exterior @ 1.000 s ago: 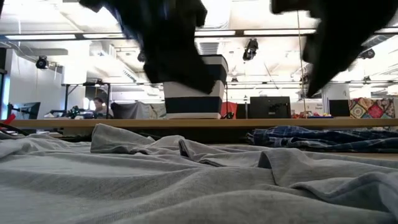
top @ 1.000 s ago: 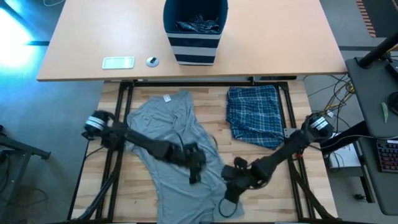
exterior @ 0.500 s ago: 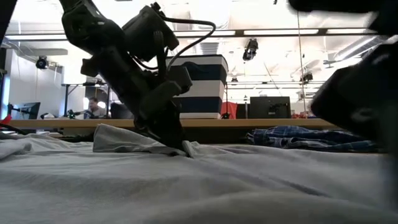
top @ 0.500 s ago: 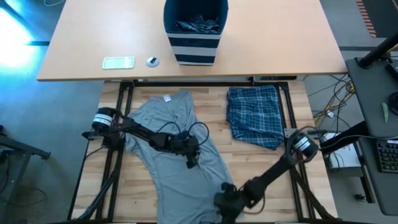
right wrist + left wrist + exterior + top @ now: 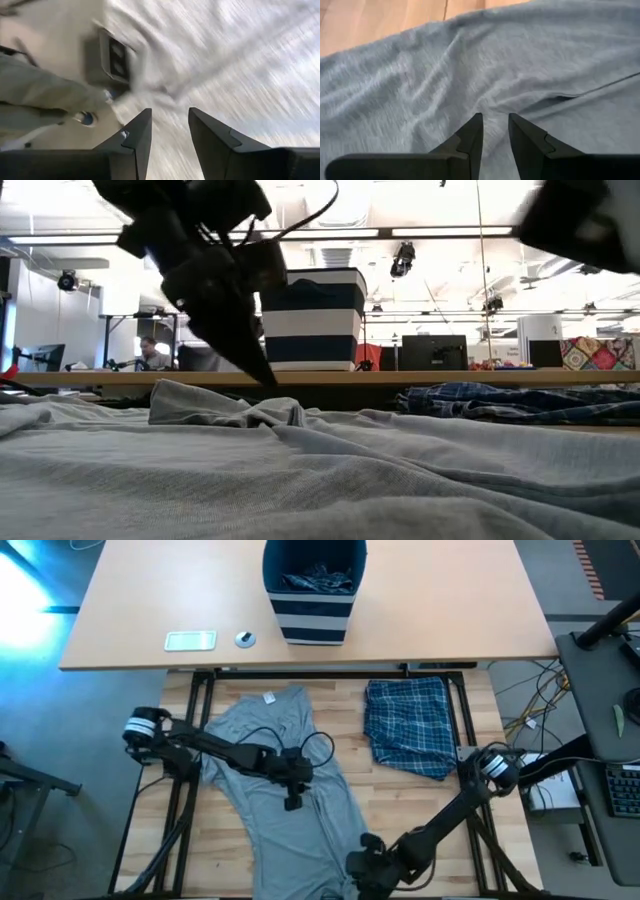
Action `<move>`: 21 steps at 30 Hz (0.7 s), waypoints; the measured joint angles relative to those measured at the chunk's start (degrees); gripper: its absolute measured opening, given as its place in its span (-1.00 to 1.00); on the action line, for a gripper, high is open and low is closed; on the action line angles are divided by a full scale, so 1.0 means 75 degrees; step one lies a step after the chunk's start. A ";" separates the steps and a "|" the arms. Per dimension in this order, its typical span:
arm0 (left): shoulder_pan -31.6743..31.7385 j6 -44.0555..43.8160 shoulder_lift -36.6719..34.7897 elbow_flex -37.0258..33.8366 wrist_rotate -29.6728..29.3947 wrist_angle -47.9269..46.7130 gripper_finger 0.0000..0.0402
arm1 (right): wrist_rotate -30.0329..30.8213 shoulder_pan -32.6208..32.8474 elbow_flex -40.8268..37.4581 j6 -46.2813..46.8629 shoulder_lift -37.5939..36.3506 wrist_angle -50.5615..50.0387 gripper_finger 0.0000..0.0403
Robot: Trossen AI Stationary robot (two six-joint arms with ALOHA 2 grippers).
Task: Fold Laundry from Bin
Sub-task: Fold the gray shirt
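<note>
Your left gripper (image 5: 291,802) hangs over the soft, wrinkly grey T-shirt (image 5: 268,745), jaws slightly apart; the right gripper (image 5: 362,870) looks the same, though blurry.

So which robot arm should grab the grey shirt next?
Probably the right. Its fingers hang slightly parted just above the bottom end of the grey T-shirt, pointing down at the cloth. The left gripper hangs over the shirt's middle, farther from the bottom hem.
</note>
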 joint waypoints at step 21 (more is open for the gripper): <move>0.0115 -0.1166 -0.1298 -0.1027 -0.0036 -0.0061 -0.61 | -0.1225 -0.1329 -0.1158 -0.0557 -0.1731 -0.0526 -0.38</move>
